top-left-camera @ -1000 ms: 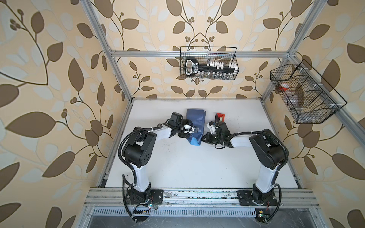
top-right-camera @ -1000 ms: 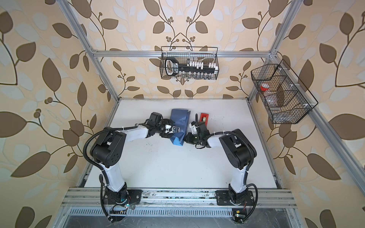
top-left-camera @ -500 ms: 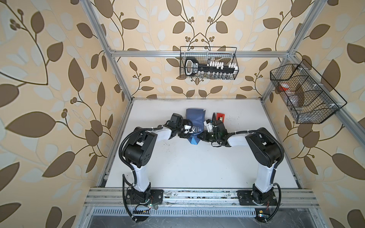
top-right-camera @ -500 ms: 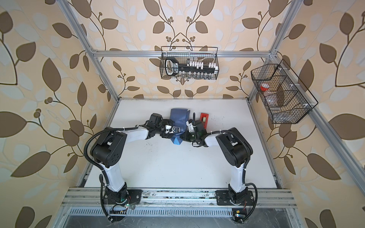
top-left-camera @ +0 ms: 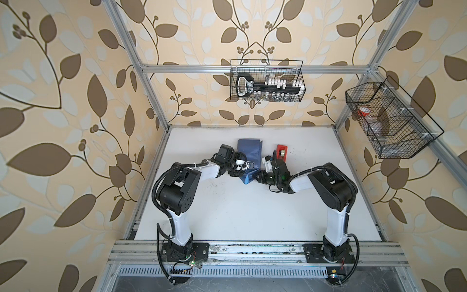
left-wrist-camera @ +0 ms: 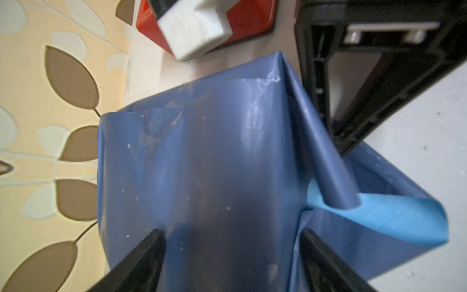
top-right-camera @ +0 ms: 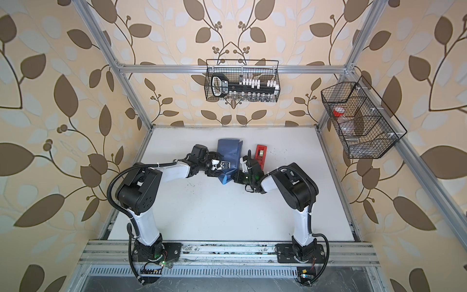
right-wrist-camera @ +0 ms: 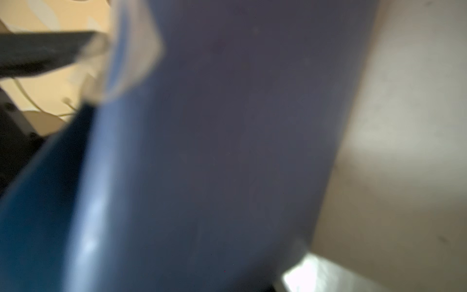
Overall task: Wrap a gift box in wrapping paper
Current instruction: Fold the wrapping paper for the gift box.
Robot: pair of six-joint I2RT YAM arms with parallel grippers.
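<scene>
Wrapping paper, a thin sheet slate-blue on its outer face and sky-blue underneath, lies folded into a lumpy bundle on your white counter. It sits toward the back and about midway across, between the two arms. What it covers is hidden from you.

Your left pincer is at the bundle's near end on the left arm's side. In the left wrist view its black fingers stand far apart with the paper-covered bulk between them. You cannot tell whether they clamp it or only flank it.

Your right pincer is pressed together, its tips set against a raised fold of the wrapping paper. You cannot tell whether a crease is nipped between them. Just beside those tips a loose flap curls over and shows its sky-blue face. The right wrist view is filled by blurred slate-blue paper close to the lens.

A red plastic tape dispenser sits on the counter just beside the bundle on the right arm's side, not touching it. A long black wire basket hangs on the back wall, and a deeper black wire basket hangs on the right-hand wall.
</scene>
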